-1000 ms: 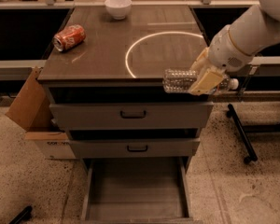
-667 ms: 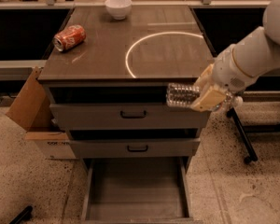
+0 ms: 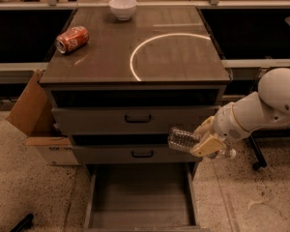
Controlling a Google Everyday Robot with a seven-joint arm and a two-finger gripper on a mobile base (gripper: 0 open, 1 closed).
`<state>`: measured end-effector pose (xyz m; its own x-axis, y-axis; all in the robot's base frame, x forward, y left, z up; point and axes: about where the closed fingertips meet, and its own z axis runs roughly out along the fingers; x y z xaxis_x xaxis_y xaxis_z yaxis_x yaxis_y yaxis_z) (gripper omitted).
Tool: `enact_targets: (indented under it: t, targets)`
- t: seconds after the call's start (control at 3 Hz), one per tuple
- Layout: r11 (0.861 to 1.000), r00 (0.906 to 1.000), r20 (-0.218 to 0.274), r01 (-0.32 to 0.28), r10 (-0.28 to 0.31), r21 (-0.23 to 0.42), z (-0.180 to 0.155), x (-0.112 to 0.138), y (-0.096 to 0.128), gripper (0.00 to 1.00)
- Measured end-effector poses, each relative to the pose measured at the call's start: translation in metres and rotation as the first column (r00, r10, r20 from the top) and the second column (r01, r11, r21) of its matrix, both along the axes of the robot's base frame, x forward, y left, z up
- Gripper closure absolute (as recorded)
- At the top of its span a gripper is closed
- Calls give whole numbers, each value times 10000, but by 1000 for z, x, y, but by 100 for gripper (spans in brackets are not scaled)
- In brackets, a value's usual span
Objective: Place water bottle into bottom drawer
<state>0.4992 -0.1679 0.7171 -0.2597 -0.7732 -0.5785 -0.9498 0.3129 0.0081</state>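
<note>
The bottom drawer [image 3: 140,202] stands pulled out, its grey floor bare. Above its right wall the water bottle [image 3: 181,139] hangs on its side, in front of the right end of the middle drawer [image 3: 135,153]. The tool [image 3: 207,142] is clamped across the bottle, whose cap [image 3: 230,153] pokes out to the right. The main risk, as I judge it, is letting go too far right: much of the bottle seems to sit over or beyond the drawer's side wall, so it could strike that rim and roll onto the speckled floor. The bottle's near end is also close to the middle drawer's face and might knock it on the way down. Thin crinkled plastic may buckle or slip in the grip. As for writing, the cardboard box [image 3: 31,112] at far left carries dark print too small to read. The orange-red soda can [image 3: 72,38] on the surface [image 3: 183,66] shows no legible brand, and the bottle's label is hidden by the tool.
</note>
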Motion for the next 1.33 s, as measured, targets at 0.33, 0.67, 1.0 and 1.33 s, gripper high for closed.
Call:
enact_targets:
  t: [0.33,0.67,1.0,1.33]
  targets:
    - [10000,10000,0,2,-2,0,0,0,0,100]
    - [9993,9994,73,348,-347,-95,-30,-5,-6,100]
    - [9980,9978,239,623,-620,-126,-66,-11,-11,100]
    - [9974,9977,92,664,-666,275,-122,-19,-4,100]
